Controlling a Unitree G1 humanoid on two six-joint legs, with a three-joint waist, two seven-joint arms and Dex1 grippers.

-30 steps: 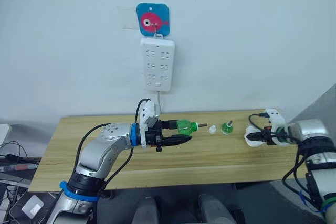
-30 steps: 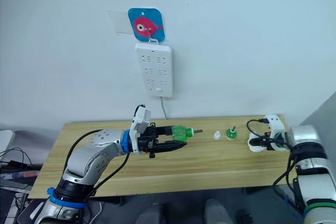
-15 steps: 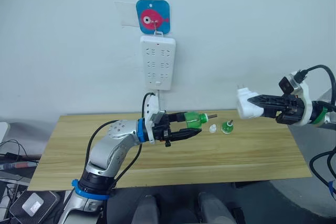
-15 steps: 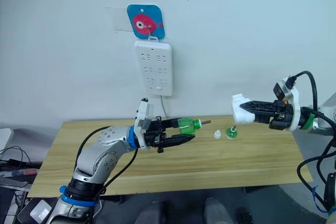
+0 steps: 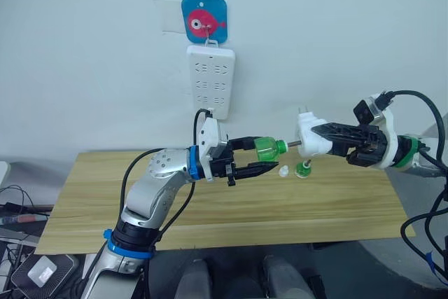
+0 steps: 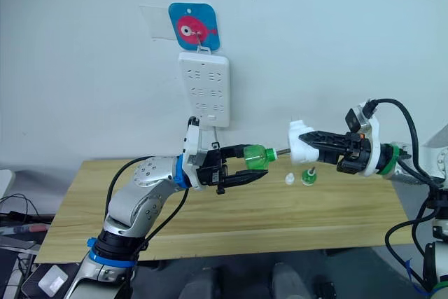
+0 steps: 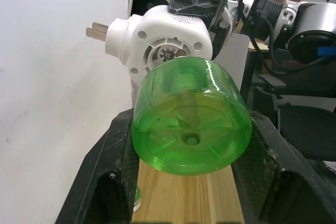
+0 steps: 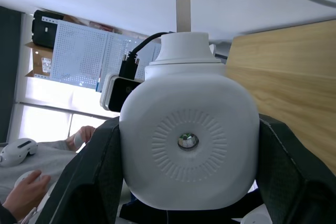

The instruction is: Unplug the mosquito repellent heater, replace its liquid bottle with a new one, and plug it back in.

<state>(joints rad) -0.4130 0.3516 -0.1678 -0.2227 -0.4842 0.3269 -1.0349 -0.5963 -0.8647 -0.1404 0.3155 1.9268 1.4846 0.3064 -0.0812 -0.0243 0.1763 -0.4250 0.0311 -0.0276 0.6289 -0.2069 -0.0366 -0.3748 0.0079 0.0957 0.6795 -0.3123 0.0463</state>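
My left gripper (image 5: 264, 153) is shut on a green liquid bottle (image 5: 267, 150), held level above the table with its bare wick pointing right. My right gripper (image 5: 318, 139) is shut on the white mosquito repellent heater (image 5: 309, 136), prongs up, its round opening facing the wick. The wick tip reaches that opening. In the left wrist view the bottle's base (image 7: 190, 124) lies in line with the heater (image 7: 167, 38). A second small green bottle (image 5: 302, 169) stands on the table below, beside a loose white cap (image 5: 283, 171). Both bottles are capless, so I cannot tell old from new.
A long white power strip (image 5: 211, 80) hangs on the wall under a blue fish hook (image 5: 204, 22), its cable dropping behind the wooden table (image 5: 210, 215). The table's right end drops off close behind my right arm.
The right gripper lifted the heater from the table's right end and carried it left to the bottle. The left gripper moved the bottle right and a little higher.
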